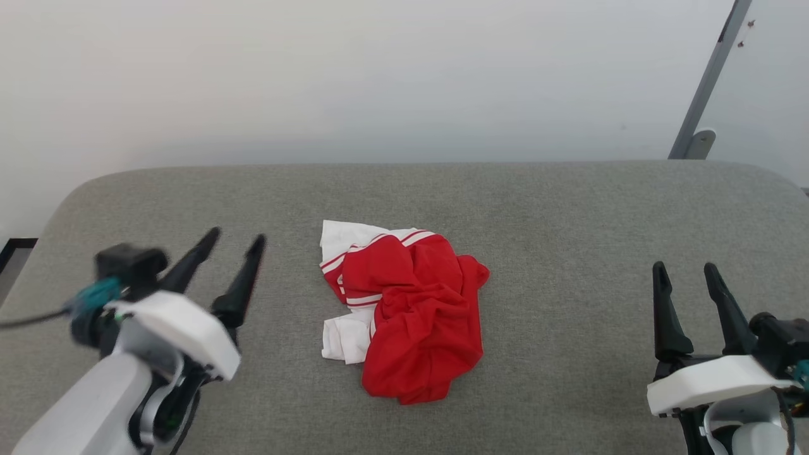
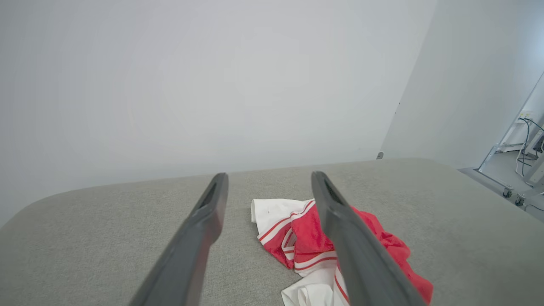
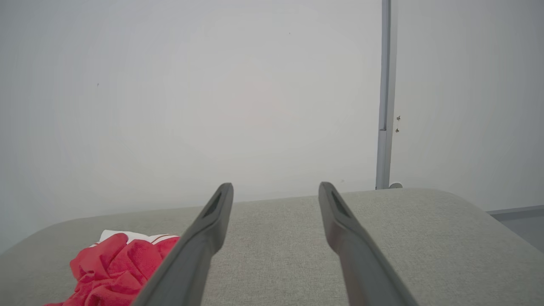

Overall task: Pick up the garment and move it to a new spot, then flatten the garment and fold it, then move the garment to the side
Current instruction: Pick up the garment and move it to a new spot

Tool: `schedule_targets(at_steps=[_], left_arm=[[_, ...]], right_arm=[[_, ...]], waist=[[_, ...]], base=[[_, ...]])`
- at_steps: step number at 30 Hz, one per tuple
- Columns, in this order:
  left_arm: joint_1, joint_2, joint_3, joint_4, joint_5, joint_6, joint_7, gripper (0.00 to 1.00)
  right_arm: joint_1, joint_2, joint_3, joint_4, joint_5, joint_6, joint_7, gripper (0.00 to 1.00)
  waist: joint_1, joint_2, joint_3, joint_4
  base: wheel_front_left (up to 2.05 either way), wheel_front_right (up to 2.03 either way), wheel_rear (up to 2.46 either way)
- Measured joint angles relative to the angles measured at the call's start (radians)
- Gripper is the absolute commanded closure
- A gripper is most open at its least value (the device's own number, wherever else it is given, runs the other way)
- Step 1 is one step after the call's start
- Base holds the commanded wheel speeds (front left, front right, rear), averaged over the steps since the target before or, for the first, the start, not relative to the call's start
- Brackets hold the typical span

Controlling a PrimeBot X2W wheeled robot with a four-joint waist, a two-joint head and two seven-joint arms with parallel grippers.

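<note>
Garment (image 1: 411,309) crumpled between left gripper (image 1: 237,235), right gripper (image 1: 684,266), both spread; left seemingly nearer.

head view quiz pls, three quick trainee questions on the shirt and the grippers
1. True or false: the garment lies spread flat on the grey padded surface.
2. Pick one. The left gripper and the right gripper are: A) both shut on the garment; B) both open, apart from the garment; C) one open, one shut.
3. Short answer: on which of the robot's sides of the heap does the white sleeve fabric show?

Key: 1 false, it is crumpled in a heap. 2 B. 3 the left side.
</note>
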Motion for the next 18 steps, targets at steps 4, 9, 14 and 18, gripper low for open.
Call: schedule_targets(at_steps=[4,9,14,18], left_arm=[[0.075,0.025,0.041,-0.046,0.003,0.04,-0.074,0.0],[0.169,0.039,0.12,-0.098,0.009,0.078,-0.107,0.0],[0.269,0.024,0.221,-0.154,0.08,0.09,-0.111,0.0],[0.359,-0.025,0.313,-0.19,0.134,0.086,-0.112,0.0]], right_arm=[[0.01,0.0,-0.003,0.008,0.029,0.0,0.0,0.0],[0.014,0.0,-0.007,0.012,0.029,0.0,0.0,0.0],[0.024,0.0,-0.013,0.012,0.028,0.0,-0.009,0.0],[0.035,0.0,-0.016,0.016,0.028,0.0,-0.019,0.0]], waist=[[0.0,0.0,-0.008,0.008],[0.0,0.0,-0.015,0.017],[0.0,-0.0001,-0.022,0.026],[0.0,0.0,-0.027,0.034]], base=[[0.0,0.0,0.0],[0.0,0.0,0.0],[0.0,0.0,0.0],[0.0,0.0,0.0]])
